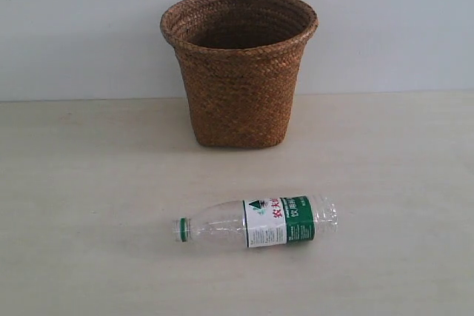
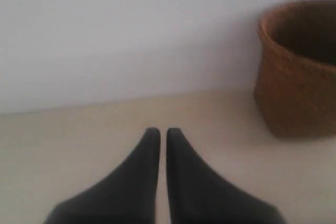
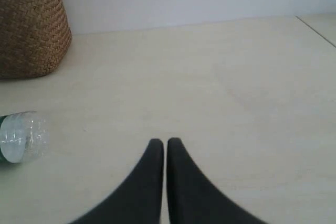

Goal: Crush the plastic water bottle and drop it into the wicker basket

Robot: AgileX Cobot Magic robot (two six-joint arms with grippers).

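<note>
The plastic water bottle lies on its side on the pale table, green cap to the left, uncrushed. Behind it stands the wicker basket, upright against the wall. Neither arm shows in the exterior view. In the left wrist view my left gripper is shut and holds nothing, with the basket off to one side. My right gripper is also shut and holds nothing; the bottle's clear base pokes into that view's edge, apart from the fingers, and the basket sits beyond it.
A pale wall runs along the back of the table. A seam or table edge shows at the far corner of the right wrist view.
</note>
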